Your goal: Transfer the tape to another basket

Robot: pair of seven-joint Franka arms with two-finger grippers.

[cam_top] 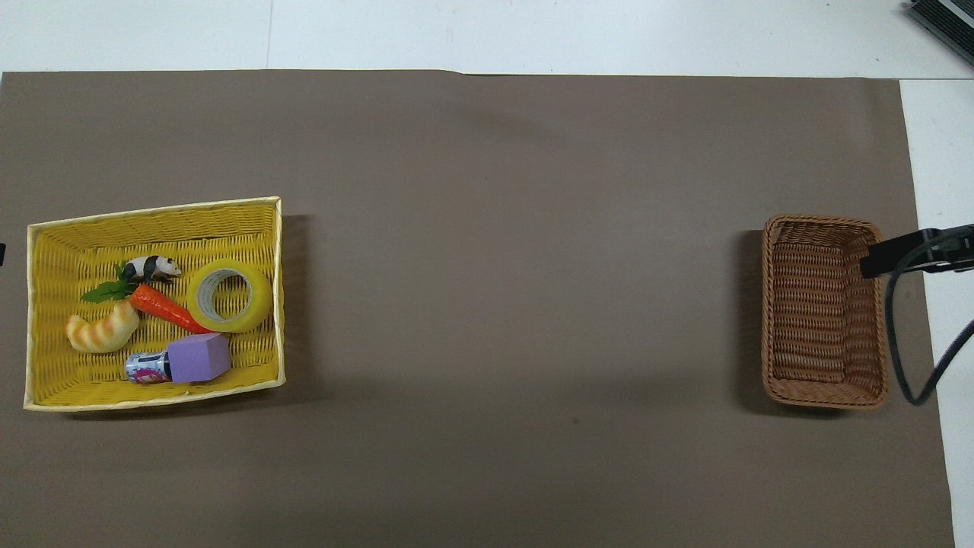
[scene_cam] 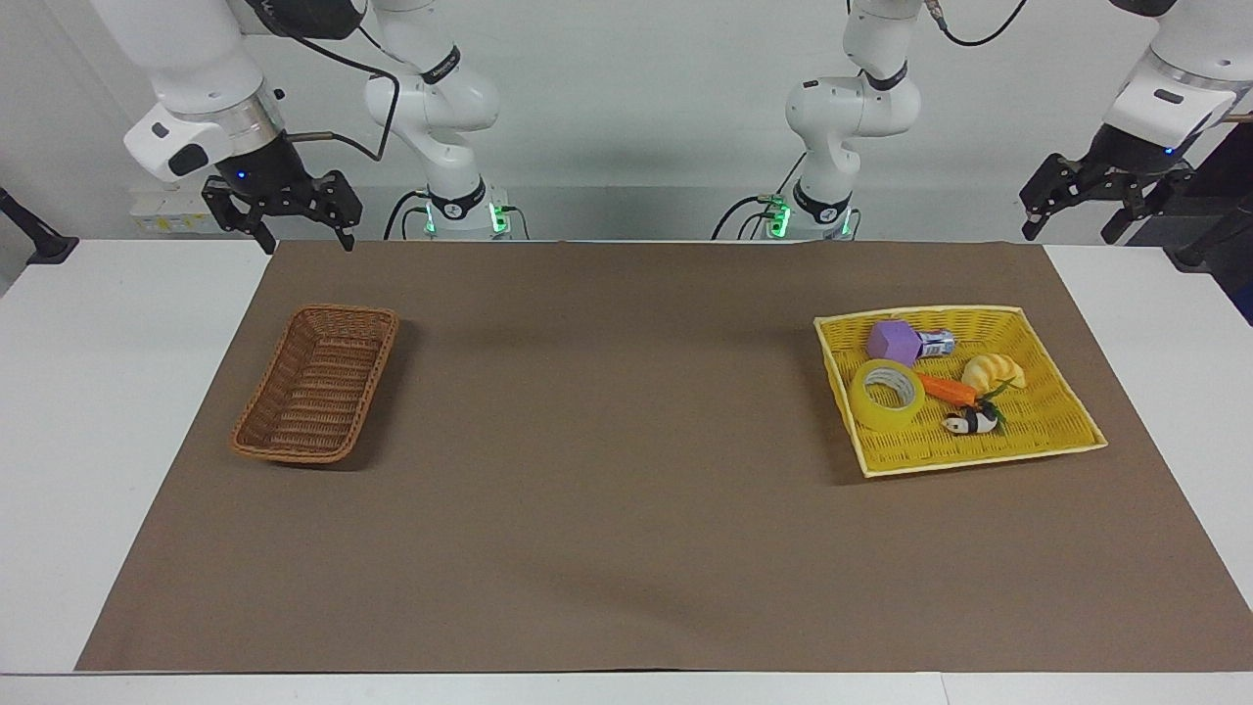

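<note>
both tools open, tape (scene_cam: 887, 393) in yellow basket (scene_cam: 1067, 443), brown basket (scene_cam: 315, 397) empty

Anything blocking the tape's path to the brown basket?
Nothing visible. Bare mat lies between the yellow basket holding the tape and the empty brown basket; only the yellow rim to lift over.

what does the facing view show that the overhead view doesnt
Only the facing view shows both grippers, raised and open: the right gripper above the table edge near the brown basket, the left gripper past the table's corner at the yellow basket's end, plus both arm bases.

Only the overhead view shows the brown basket's whole floor, bare, with a dark part of the right arm covering only a bit of the right rim and side.

Both show the tape lying flat in the yellow basket beside the carrot, panda, croissant and purple block.
</note>
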